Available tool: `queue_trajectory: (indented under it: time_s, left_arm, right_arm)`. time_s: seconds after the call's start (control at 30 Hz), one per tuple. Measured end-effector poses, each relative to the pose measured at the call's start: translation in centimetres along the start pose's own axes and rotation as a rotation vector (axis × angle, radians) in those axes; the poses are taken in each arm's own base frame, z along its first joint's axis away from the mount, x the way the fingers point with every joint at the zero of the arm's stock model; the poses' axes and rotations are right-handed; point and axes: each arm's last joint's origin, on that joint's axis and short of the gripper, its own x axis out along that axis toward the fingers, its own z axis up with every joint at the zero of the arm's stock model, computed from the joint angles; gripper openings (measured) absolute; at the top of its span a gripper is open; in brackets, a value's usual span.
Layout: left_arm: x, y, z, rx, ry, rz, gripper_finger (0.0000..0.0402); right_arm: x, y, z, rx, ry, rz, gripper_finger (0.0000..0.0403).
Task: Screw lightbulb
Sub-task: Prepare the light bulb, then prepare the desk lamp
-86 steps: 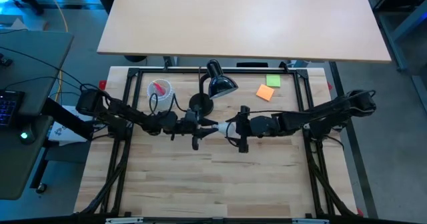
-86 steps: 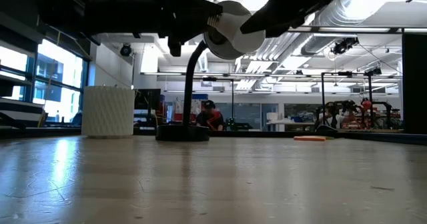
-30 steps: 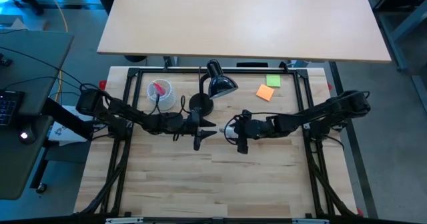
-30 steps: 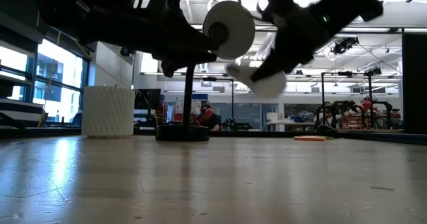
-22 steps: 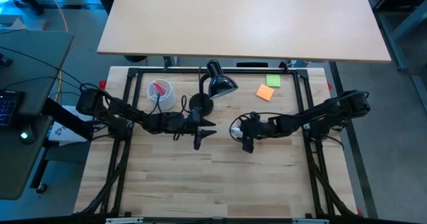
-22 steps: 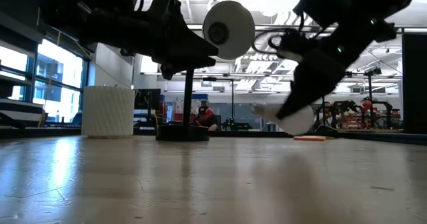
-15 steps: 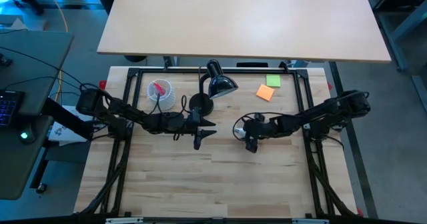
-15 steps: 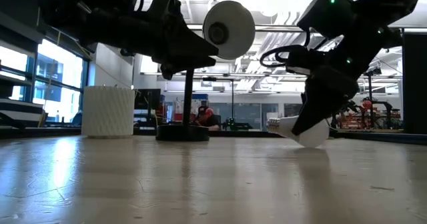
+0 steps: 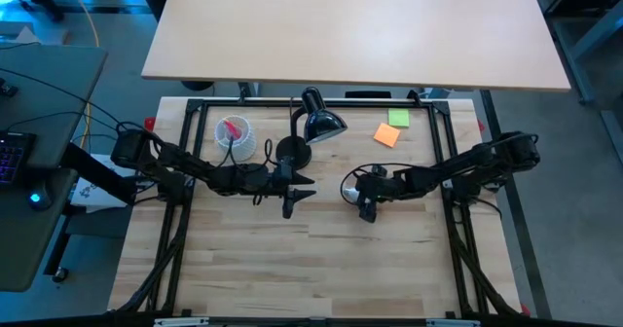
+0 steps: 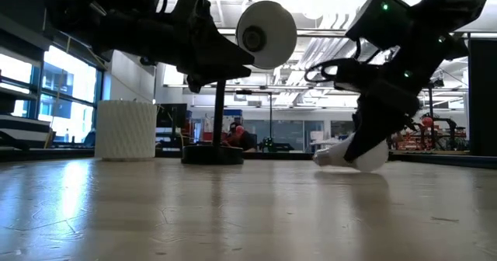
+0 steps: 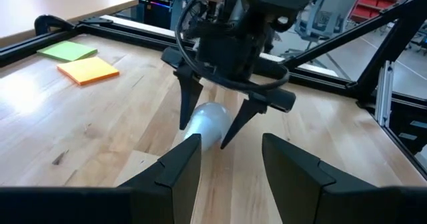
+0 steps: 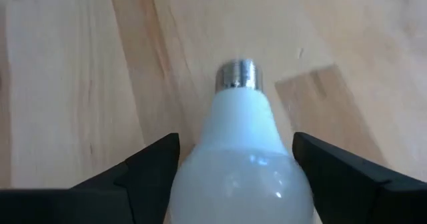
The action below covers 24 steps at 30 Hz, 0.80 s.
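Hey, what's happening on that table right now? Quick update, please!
Right tool open, fingers either side of the lightbulb. Lightbulb lying on the table, screw base toward the left tool. Left tool hovering mid-table, empty, part open. Black lamp behind, nothing blocking.

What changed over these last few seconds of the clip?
The right claw carried the lightbulb away from the left claw, lowered it onto the table and opened around it. The left arm moved down a little; the lamp and cup stayed put.

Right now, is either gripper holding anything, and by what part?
Nothing is held. The right gripper stands open around the globe of the lightbulb, which lies on the table. The left gripper is open and empty.
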Motion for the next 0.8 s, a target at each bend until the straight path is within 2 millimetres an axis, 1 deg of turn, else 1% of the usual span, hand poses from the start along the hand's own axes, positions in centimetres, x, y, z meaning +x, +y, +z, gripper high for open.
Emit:
queue_trajectory:
  time_s: [0.2,0.37,0.6,0.7,0.8]
  left_arm:
    - [0.0,0.0,0.0,-0.001,-0.001,-0.002,0.0156]
    - [-0.4,-0.6,0.7,-0.011,-0.032,-0.022,0.0156]
    - [-2.1,-1.0,3.2,0.014,-0.103,-0.020,0.0156]
    - [-3.5,-0.9,4.4,0.014,-0.107,0.049,0.0156]
    - [-5.3,-0.5,5.6,0.031,-0.107,0.172,0.0154]
  right_arm:
    - [-0.1,0.0,0.1,-0.001,-0.011,0.001,0.0306]
    - [-1.0,0.0,0.7,0.010,-0.060,0.008,0.0307]
    - [-4.4,-0.4,2.1,0.016,-0.215,-0.001,0.0307]
    - [-6.0,-0.6,2.6,0.018,-0.294,-0.001,0.0307]
    - [-7.4,-0.7,3.1,0.013,-0.363,0.012,0.0307]
